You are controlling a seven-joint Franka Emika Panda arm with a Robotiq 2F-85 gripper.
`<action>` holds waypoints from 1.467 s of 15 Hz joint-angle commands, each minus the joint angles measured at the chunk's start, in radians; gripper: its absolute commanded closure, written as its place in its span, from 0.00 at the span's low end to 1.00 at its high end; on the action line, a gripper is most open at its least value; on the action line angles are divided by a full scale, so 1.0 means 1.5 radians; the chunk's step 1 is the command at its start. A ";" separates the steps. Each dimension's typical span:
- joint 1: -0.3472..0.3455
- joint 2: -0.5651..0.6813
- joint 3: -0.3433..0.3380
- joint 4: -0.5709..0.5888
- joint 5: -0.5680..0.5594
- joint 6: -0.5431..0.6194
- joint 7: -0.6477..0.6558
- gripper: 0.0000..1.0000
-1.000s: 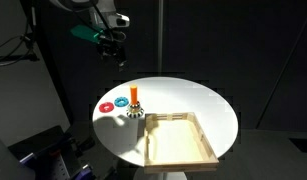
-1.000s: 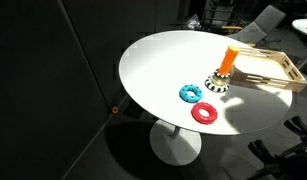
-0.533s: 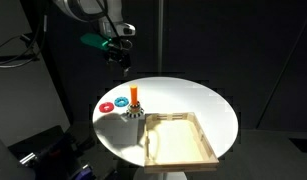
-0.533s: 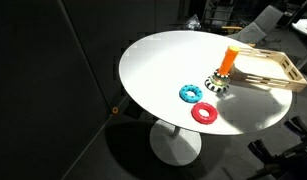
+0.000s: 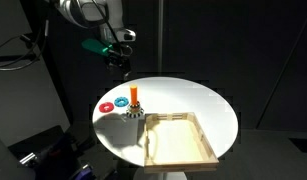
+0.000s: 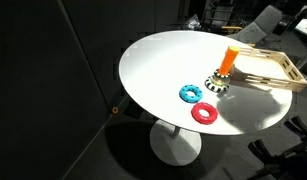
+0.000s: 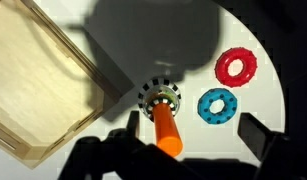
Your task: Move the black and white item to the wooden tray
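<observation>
The black and white item is a checkered ring base [image 7: 159, 98] with an orange peg [image 7: 168, 131] standing in it. It sits on the round white table beside the wooden tray [image 5: 180, 138], and shows in both exterior views [image 5: 134, 112] [image 6: 216, 85]. The tray also shows in an exterior view [image 6: 265, 66] and in the wrist view [image 7: 38, 85]. My gripper [image 5: 120, 58] hangs high above the table's far left side, open and empty. In the wrist view its fingers [image 7: 188, 132] frame the peg from far above.
A blue ring [image 7: 217, 105] and a red ring [image 7: 236, 67] lie on the table [image 5: 183, 102] next to the checkered base; both also show in the exterior views [image 6: 191, 93] [image 6: 204, 113]. Dark surroundings and a table edge ring the scene.
The arm has moved down a little and shifted slightly sideways above the table. The objects have not moved.
</observation>
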 commanded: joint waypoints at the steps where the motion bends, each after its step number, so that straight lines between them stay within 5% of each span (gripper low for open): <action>1: -0.010 0.028 0.005 -0.023 0.013 0.064 -0.009 0.00; 10: -0.007 0.169 0.020 -0.024 0.051 0.238 -0.027 0.00; 22: -0.019 0.341 0.052 0.091 0.005 0.264 -0.003 0.00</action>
